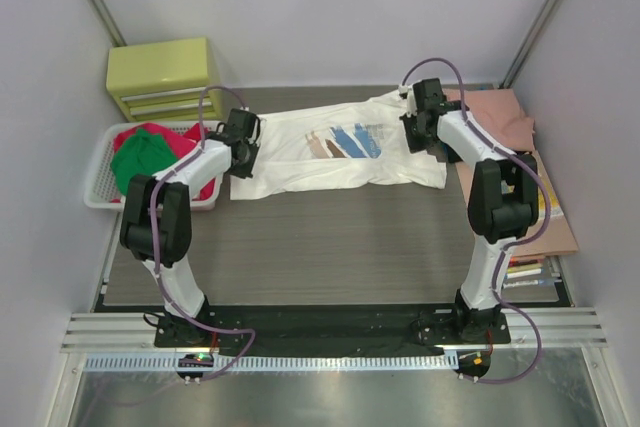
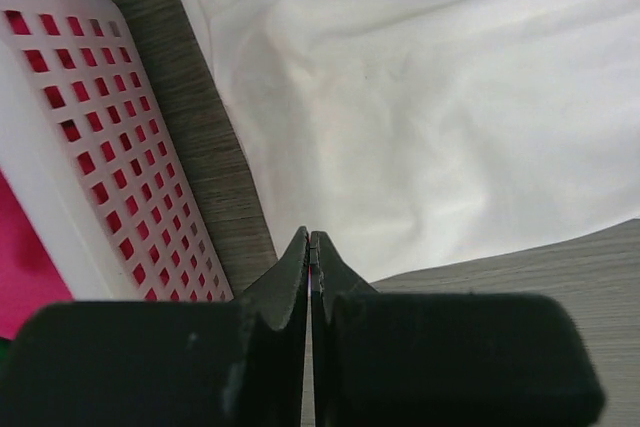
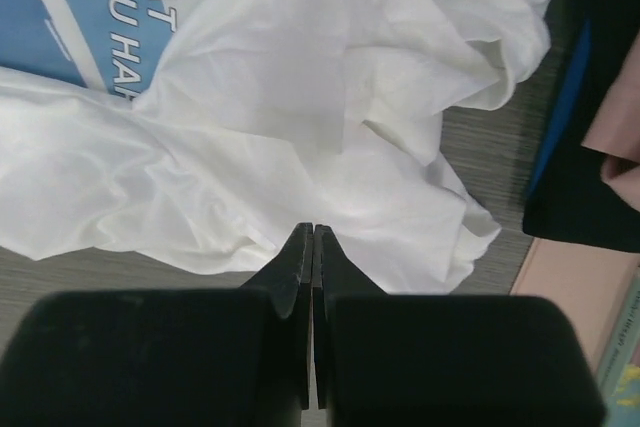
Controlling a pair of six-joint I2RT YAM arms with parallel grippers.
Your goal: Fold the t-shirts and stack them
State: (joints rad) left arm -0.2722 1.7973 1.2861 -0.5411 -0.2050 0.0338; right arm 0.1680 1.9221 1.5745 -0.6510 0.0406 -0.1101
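Observation:
A white t-shirt with blue and brown brush strokes lies spread across the back of the table. My left gripper hovers at its left end, beside the basket. In the left wrist view the left gripper is shut, its tips over the edge of the white cloth, with nothing visibly pinched. My right gripper is at the shirt's right end. The right wrist view shows the right gripper shut above rumpled white cloth. Red and green shirts fill the basket. A salmon-pink shirt lies at the right.
The white slotted basket stands at the table's left edge, close to my left arm. A yellow-green drawer unit sits behind it. Black cloth and a book lie just right of my right gripper. Bare wood table lies in front of the shirt.

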